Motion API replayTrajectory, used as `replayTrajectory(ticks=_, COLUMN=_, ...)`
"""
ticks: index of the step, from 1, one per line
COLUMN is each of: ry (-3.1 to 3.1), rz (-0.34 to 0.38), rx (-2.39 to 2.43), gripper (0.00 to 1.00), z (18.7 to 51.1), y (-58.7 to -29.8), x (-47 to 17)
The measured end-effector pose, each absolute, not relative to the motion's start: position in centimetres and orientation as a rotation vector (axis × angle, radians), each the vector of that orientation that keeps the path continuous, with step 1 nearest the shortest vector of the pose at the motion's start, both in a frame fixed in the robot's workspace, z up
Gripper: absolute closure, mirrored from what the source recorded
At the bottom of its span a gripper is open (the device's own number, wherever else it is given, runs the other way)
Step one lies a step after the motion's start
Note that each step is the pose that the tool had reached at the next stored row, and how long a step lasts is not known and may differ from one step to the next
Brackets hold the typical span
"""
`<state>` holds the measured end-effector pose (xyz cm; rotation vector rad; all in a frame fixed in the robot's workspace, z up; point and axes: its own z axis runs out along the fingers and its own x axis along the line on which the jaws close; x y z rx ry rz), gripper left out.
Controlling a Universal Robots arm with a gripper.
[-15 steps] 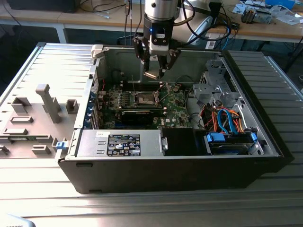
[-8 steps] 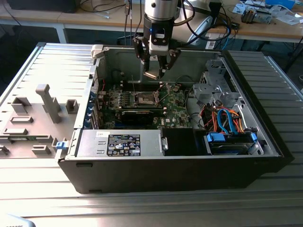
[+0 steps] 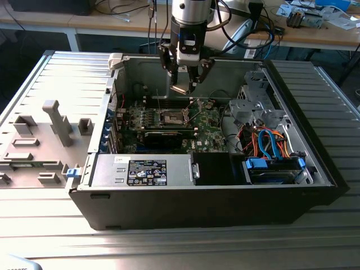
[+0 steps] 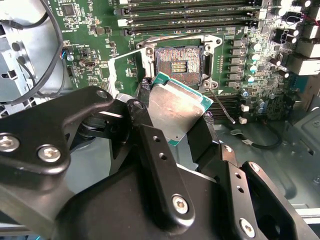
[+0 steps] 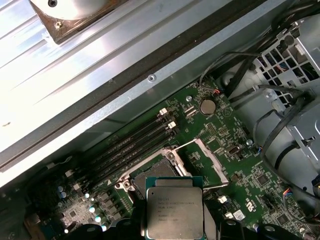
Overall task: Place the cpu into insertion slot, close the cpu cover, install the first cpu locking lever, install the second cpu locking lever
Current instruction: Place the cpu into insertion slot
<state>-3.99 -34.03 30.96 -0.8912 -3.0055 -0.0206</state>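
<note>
Above the slot point(image 4: 179, 65), clear of it, the cpu point(image 4: 175, 107) hangs clamped by its edges between the black jaws, its silvery top showing in both wrist views. Under it the slot lies bare, dark centre exposed, with the cover point(image 5: 210, 159) swung open beside it. Around the slot spreads the green board point(image 4: 90, 30), inside an open case point(image 3: 225, 202) lying on a ribbed metal surface point(image 3: 169, 247).

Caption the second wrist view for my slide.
Gripper holds the cpu clear of the open slot on the green board.
</note>
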Motion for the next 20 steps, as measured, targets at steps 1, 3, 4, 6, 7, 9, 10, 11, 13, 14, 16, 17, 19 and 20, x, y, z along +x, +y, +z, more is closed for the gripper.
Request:
replayTrajectory(ticks=1, ry=-3.005, rz=-0.021, rx=-0.893, gripper=0.46, z=30.96, y=-34.03, x=-3.99)
replayTrajectory(ticks=3, ry=-3.004, rz=-0.021, rx=-0.895, gripper=0.46, z=30.95, y=-34.03, x=-3.99)
replayTrajectory(ticks=4, ry=-3.004, rz=-0.021, rx=-0.896, gripper=0.46, z=30.95, y=-34.03, x=-3.99)
replayTrajectory(ticks=6, ry=-3.003, rz=-0.021, rx=-0.899, gripper=0.46, z=30.95, y=-34.03, x=-3.99)
replayTrajectory(ticks=7, ry=-3.003, rz=-0.021, rx=-0.901, gripper=0.46, z=30.95, y=-34.03, x=-3.99)
replayTrajectory(ticks=9, ry=-3.002, rz=-0.021, rx=-0.903, gripper=0.46, z=30.95, y=-34.03, x=-3.99)
replayTrajectory(ticks=10, ry=-3.001, rz=-0.021, rx=-0.905, gripper=0.46, z=30.95, y=-34.03, x=-3.99)
replayTrajectory(ticks=11, ry=-2.997, rz=-0.021, rx=-0.921, gripper=0.46, z=30.93, y=-34.03, x=-3.99)
replayTrajectory(ticks=13, ry=-2.984, rz=-0.021, rx=-0.962, gripper=0.46, z=30.84, y=-34.03, x=-3.99)
replayTrajectory(ticks=14, ry=-2.983, rz=-0.021, rx=-0.965, gripper=0.46, z=30.83, y=-34.03, x=-3.99)
replayTrajectory(ticks=16, ry=-2.982, rz=-0.021, rx=-0.969, gripper=0.46, z=30.83, y=-34.03, x=-3.99)
replayTrajectory(ticks=17, ry=-2.981, rz=-0.021, rx=-0.97, gripper=0.46, z=30.83, y=-34.03, x=-3.99)
replayTrajectory(ticks=19, ry=-2.98, rz=-0.021, rx=-0.975, gripper=0.46, z=30.82, y=-34.03, x=-3.99)
replayTrajectory(ticks=20, ry=-2.979, rz=-0.021, rx=-0.978, gripper=0.46, z=30.82, y=-34.03, x=-3.99)
